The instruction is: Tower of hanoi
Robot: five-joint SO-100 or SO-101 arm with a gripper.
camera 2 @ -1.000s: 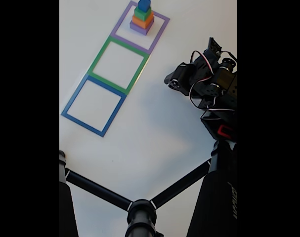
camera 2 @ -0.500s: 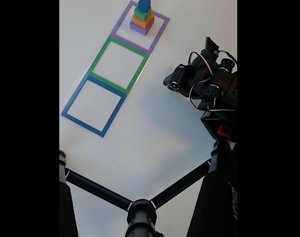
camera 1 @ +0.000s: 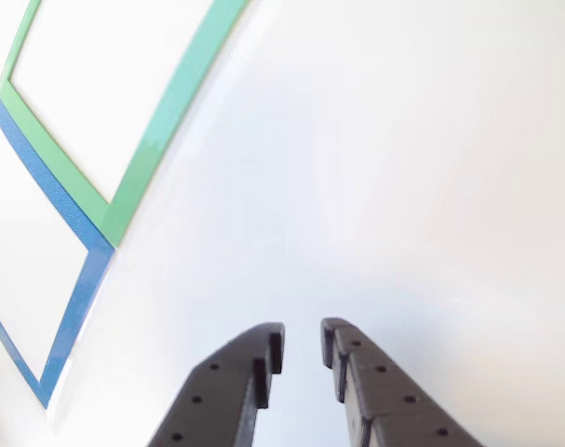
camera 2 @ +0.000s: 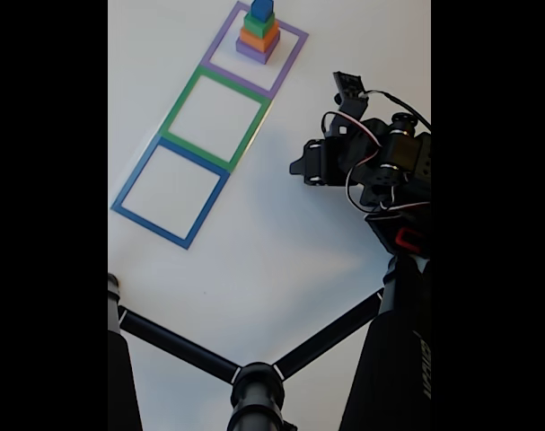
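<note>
Landmark: the purple outline (camera 2: 255, 49), the far one of three taped squares on the white worktop (camera 2: 272, 242) in the fixed view.
Tower of hanoi (camera 2: 259, 34): stands stacked inside the purple outline, toward its far corner; purple block lowest, then orange, then green, the blue cube on top.
Green outline (camera 2: 216, 118): joined to the near edge of the purple outline (its corner also shows in the other view (camera 1: 133, 158)).
Blue outline (camera 2: 171, 192): next in the row, on the far side of the green outline from the purple outline; seen at the left edge in the other view (camera 1: 73, 307).
Gripper (camera 1: 301, 346): black fingers slightly parted with a narrow gap, nothing between them, above bare worktop to the right of the green outline in the other view.
Arm (camera 2: 371, 166): in the fixed view it sits well apart from the purple outline, to the nearer right of it, wires looping over its black body.
Tripod (camera 2: 254, 377): black legs at the near edge, farthest from the purple outline.
</note>
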